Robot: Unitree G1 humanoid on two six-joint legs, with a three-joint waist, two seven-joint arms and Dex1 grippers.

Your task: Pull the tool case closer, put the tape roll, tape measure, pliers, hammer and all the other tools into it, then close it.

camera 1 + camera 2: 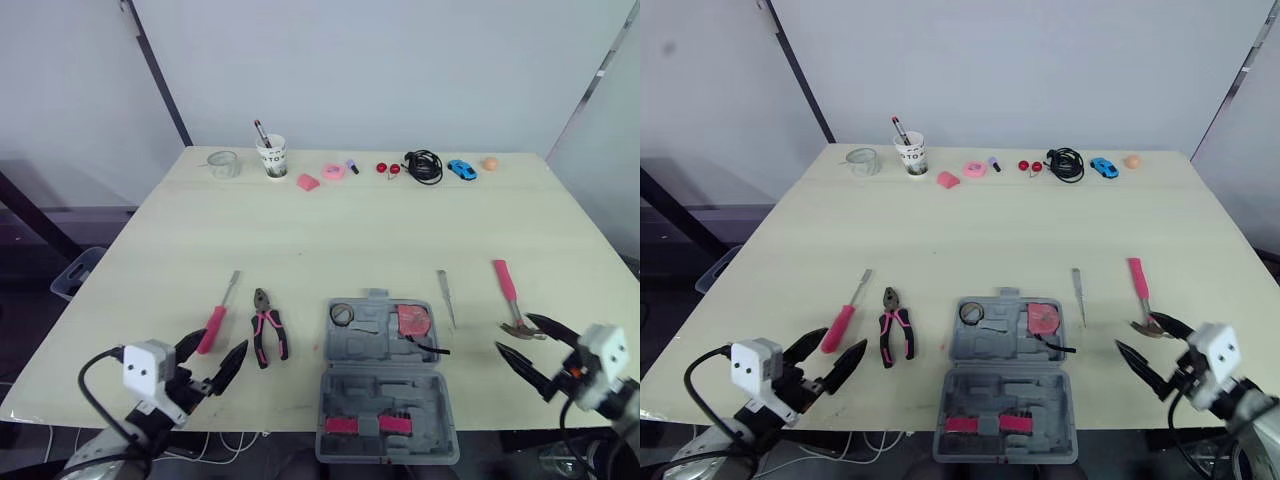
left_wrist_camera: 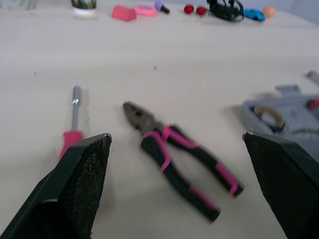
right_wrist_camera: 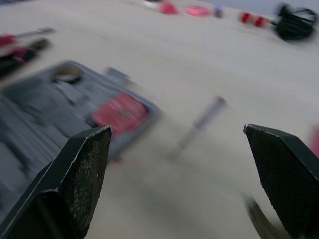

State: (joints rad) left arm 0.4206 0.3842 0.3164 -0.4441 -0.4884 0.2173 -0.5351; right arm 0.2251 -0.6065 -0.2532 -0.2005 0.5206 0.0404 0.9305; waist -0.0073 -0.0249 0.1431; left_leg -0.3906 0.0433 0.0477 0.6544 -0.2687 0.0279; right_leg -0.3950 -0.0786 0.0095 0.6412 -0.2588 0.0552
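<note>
- The tool case is seen lying open at the near edge of the table.
- The left gripper is held spread, empty, near the pliers.
- The right gripper is held spread beside the hammer.

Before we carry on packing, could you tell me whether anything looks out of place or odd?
The open tool case juts past the table's front edge. A thin black strap by the red tape measure pokes over the case's right rim and might hinder closing.
</note>
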